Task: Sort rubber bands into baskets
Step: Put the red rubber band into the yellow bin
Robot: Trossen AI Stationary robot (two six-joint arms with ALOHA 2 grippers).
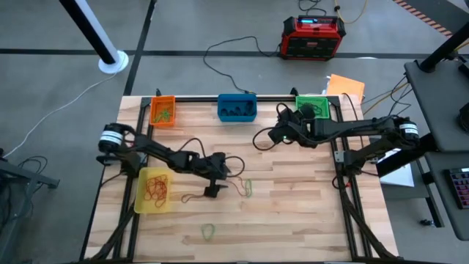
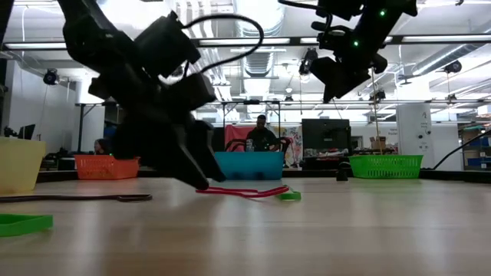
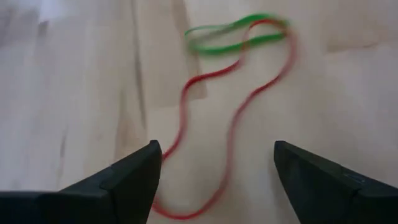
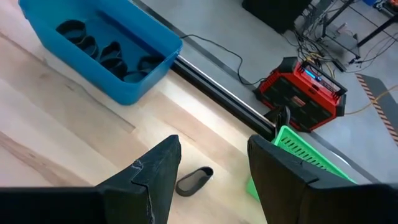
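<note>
A long red rubber band [image 3: 233, 118] lies flat on the wooden table, and a green band [image 3: 233, 34] crosses its far end; both also show in the high view [image 1: 248, 188]. My left gripper [image 3: 214, 180] is open and low over the table [image 2: 201, 181]. Its fingers stand on either side of the red band's near end. My right gripper [image 4: 214, 168] is open and held high [image 1: 282, 132] between the blue basket [image 4: 106, 50] and the green basket [image 4: 311, 163]. A black band [image 4: 194, 180] lies on the table below it.
The orange basket [image 1: 163, 111], blue basket [image 1: 237, 108] and green basket [image 1: 314, 107] line the far edge. The yellow basket [image 1: 154, 190] holds red-brown bands at the left. A lone green band [image 1: 208, 232] lies near the front and a dark band [image 1: 192, 196] beside the yellow basket.
</note>
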